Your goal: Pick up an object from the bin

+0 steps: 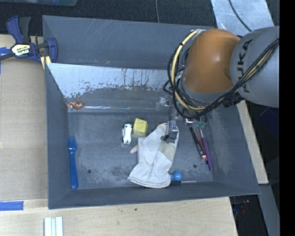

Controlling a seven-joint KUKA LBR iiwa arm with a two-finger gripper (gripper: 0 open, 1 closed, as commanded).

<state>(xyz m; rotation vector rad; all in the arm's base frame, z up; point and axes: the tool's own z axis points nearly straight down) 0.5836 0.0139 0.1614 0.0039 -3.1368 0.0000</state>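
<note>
My gripper [171, 134] hangs below the orange wrist cover at the right of the bin's floor, its tip touching the upper right edge of a crumpled white cloth [151, 161]. The cloth spreads down toward the bin's front wall. A small yellow block [140, 127] lies just left of the cloth's top, with a small white object [127, 133] beside it. A blue ball [176, 177] peeks out at the cloth's lower right corner. Right of the gripper lie a red pen [199, 144] and a purple pen [206, 155], side by side.
A blue stick-shaped tool [72, 162] lies along the left wall. A small orange-brown scrap [76, 104] sits at the back left corner. The arm and its cables cover the bin's right back part.
</note>
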